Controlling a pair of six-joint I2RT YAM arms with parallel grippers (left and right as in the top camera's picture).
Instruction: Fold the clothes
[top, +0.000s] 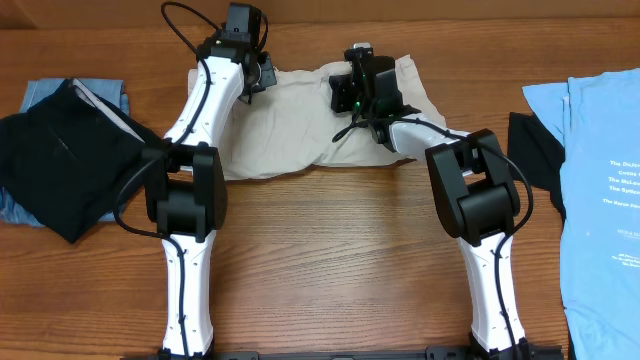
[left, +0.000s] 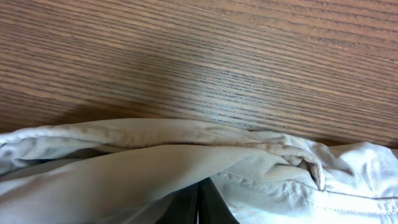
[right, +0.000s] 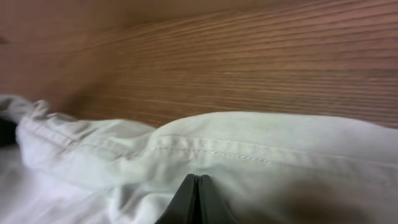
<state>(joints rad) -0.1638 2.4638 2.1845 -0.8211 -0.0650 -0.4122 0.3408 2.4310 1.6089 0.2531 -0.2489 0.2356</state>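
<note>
Trousers (top: 300, 125), pale beige and rumpled, lie at the far middle of the table (top: 330, 260). I see the left gripper (left: 199, 202) and right gripper (right: 197, 199) clenched on their edge. I count two black garments (top: 60, 170), one blue T-shirt (top: 600, 200) and one denim piece (top: 45, 92).

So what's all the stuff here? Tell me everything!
trousers: one, beige, middle of the table's far side
left black garment: one, black, left, on the denim
denim: one, blue, far left, under that garment
T-shirt: one, light blue with white letters, right edge
right black garment: one, black, beside the T-shirt
table: one, brown wood, underneath
left arm, right arm: one each, white and black, reaching to the trousers
left jaws, right jaws: one pair each, black, both shut on the trousers' far edge
</note>
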